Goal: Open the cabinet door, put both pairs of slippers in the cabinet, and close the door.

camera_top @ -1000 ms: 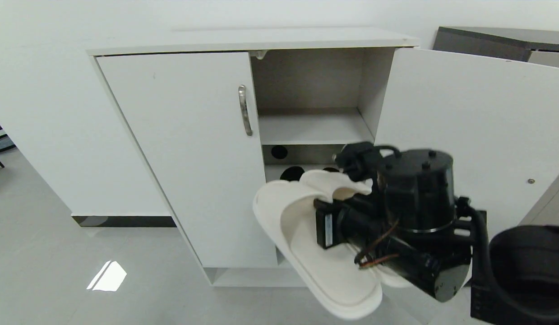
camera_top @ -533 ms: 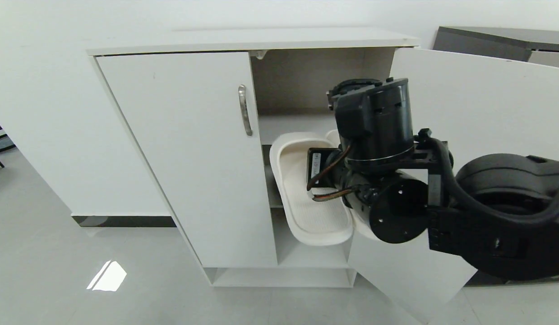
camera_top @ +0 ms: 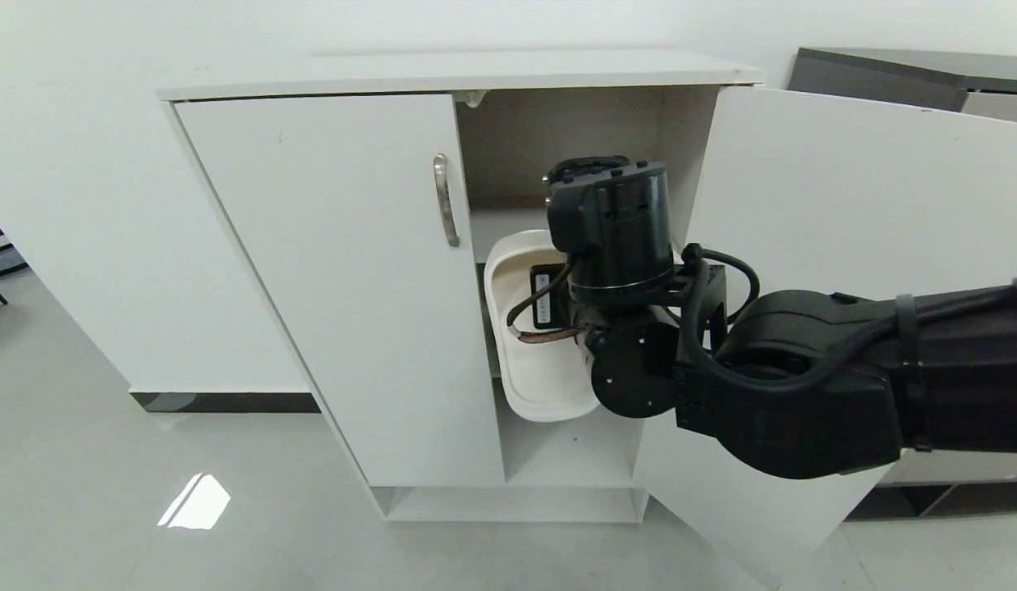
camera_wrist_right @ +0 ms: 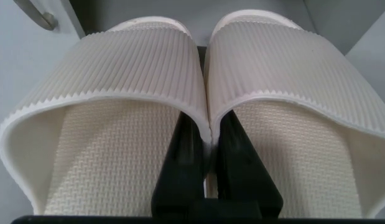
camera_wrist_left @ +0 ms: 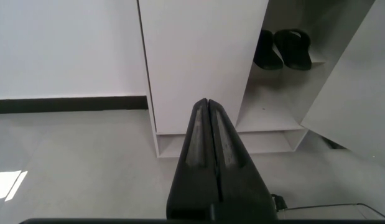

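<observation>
A white cabinet (camera_top: 327,246) stands with its left door shut and its right door (camera_top: 845,230) swung open. My right gripper (camera_wrist_right: 208,149) is shut on a pair of white slippers (camera_wrist_right: 136,81), pinching their inner edges together. In the head view the white slippers (camera_top: 516,353) hang toes-first in the cabinet opening at middle-shelf height, heels sticking out, partly hidden by my right wrist (camera_top: 615,238). A pair of black slippers (camera_wrist_left: 285,50) lies on a shelf inside the cabinet. My left gripper (camera_wrist_left: 208,109) is shut and holds nothing, well above the floor in front of the cabinet.
A metal handle (camera_top: 446,201) is on the shut left door. The bottom shelf (camera_top: 565,451) lies bare below the white slippers. Dark grey furniture (camera_top: 902,74) stands behind the open door. Grey floor (camera_top: 188,492) spreads out in front.
My right arm has lifted the white slippers from low in front of the cabinet up and forward into the opening. The left door and open door have not moved.
</observation>
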### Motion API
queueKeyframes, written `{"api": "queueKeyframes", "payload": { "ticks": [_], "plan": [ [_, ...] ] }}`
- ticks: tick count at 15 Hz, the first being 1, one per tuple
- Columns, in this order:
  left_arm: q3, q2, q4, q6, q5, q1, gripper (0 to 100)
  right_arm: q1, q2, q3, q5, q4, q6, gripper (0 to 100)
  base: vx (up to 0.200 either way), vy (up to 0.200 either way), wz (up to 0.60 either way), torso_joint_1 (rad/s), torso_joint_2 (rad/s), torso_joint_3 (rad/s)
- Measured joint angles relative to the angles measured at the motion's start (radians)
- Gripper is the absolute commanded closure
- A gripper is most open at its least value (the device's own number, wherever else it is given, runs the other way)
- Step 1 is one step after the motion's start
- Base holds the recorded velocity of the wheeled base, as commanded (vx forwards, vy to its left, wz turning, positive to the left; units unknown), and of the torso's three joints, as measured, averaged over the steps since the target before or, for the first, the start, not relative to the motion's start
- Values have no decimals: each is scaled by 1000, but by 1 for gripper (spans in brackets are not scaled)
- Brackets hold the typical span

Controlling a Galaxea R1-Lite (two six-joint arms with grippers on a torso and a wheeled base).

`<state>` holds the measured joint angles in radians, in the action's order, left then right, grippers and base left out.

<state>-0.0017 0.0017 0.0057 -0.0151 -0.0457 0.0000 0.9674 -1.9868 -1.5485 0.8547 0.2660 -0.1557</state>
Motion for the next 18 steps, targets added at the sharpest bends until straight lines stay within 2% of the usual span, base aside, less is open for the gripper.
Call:
{"api": "queueKeyframes", "payload": {
  "ticks": [2, 10, 17, 18],
  "plan": [
    [0, 0, 0, 0, 0, 0, 100, 0, -5, -4, -1, -3, -3, 100, 0, 0, 0, 0, 0, 0],
    [0, 0, 0, 0, 3, 0, 100, -11, -29, -22, -2, -20, 3, 100, 200, 0, 0, 2, 2, 4],
    [0, 0, 0, 0, 4, 0, 100, -37, -109, -193, -3, -90, 3, 100, 200, 0, 0, 2, 1, 2],
    [0, 0, 0, 0, 4, 0, 100, -47, -127, -219, -3, -94, 1, 100, 0, 0, 0, 0, 0, 0]
  ]
}}
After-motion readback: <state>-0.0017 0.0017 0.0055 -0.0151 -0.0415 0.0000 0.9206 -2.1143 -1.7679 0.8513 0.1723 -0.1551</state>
